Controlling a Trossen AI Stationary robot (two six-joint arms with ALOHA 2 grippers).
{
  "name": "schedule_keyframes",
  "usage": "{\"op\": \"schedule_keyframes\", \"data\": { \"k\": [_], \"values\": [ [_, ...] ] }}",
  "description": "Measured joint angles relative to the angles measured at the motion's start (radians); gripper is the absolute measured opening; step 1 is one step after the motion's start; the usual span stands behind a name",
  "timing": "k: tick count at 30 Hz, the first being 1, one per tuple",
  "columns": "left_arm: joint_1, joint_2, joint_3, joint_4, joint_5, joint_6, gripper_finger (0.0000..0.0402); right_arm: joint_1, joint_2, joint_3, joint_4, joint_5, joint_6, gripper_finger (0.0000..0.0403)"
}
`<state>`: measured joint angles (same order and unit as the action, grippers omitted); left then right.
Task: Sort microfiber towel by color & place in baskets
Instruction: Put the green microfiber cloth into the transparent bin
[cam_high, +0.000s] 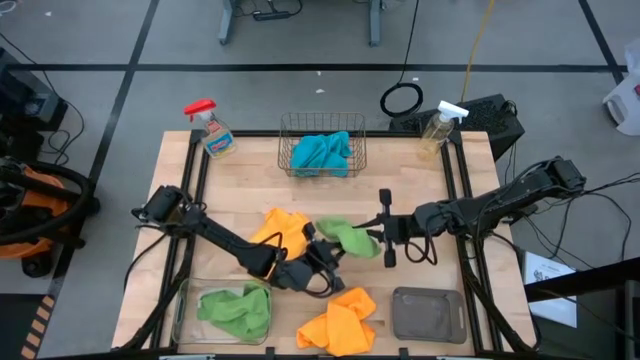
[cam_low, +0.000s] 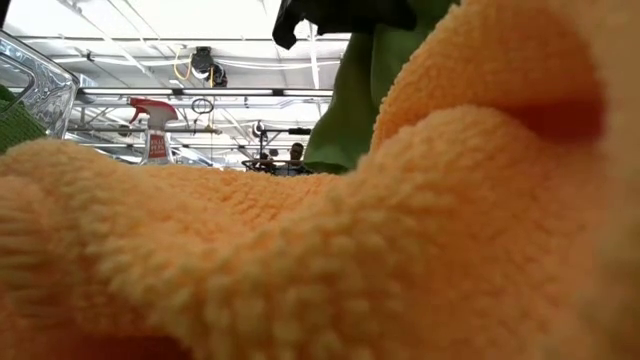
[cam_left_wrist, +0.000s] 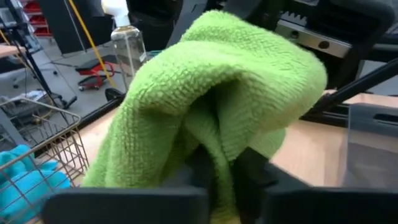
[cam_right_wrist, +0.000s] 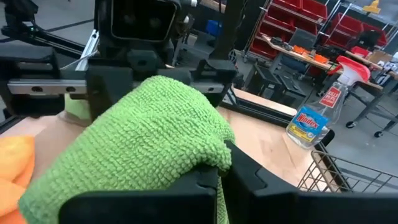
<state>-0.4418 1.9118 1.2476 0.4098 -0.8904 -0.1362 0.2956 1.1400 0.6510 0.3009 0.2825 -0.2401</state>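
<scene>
1. A green towel (cam_high: 350, 237) is clamped by both the left gripper (cam_high: 325, 247) and the right gripper (cam_high: 378, 236), at mid-table.
2. An orange towel (cam_high: 283, 228) lies just behind the left gripper; another (cam_high: 338, 320) lies before it.

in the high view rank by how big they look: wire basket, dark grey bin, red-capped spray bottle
1. wire basket, largest.
2. dark grey bin, slightly smaller.
3. red-capped spray bottle, clearly smallest.

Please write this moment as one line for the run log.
phase: handover | green towel: lifted mid-table | left gripper: shut on it | right gripper: shut on it | clear bin: one green inside
</scene>
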Motion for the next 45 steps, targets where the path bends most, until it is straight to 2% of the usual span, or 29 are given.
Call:
{"op": "schedule_keyframes", "data": {
  "k": [2,7,15,20,25,28,32,36,45],
  "values": [
    [-0.009,0.0,0.0,0.0,-0.015,0.019,0.0015,0.005,0.0,0.0,-0.001,0.0,0.003,0.0],
    [-0.043,-0.005,0.0,-0.007,-0.116,0.096,0.0012,0.014,0.0,0.0,-0.007,0.0,0.064,0.0015],
    [-0.123,-0.093,0.0,-0.072,-0.295,0.208,0.0007,0.015,0.0,0.0,-0.079,0.0,0.177,0.0087],
    [-0.194,-0.169,0.0,-0.094,-0.338,0.306,0.0007,0.015,0.0,0.0,-0.129,0.0,0.224,0.0135],
    [-0.285,-0.246,0.0,-0.107,-0.353,0.377,0.0007,0.015,-0.001,0.0,-0.181,0.0,0.27,0.0166],
    [-0.344,-0.287,0.0,-0.145,-0.371,0.378,0.0007,0.015,-0.001,0.0,-0.202,0.0,0.294,0.0175],
    [-0.429,-0.334,0.0,-0.162,-0.496,0.378,0.0007,0.015,-0.001,0.0,-0.214,0.0,0.308,0.0178],
    [-0.513,-0.361,0.0,-0.161,-0.567,0.377,0.0007,0.02,-0.001,0.0,-0.214,0.003,0.307,0.0178],
    [-0.674,-0.411,0.0,-0.154,-0.6,0.275,0.0007,0.02,-0.001,0.0,-0.213,0.004,0.307,0.0178]
  ]
}}
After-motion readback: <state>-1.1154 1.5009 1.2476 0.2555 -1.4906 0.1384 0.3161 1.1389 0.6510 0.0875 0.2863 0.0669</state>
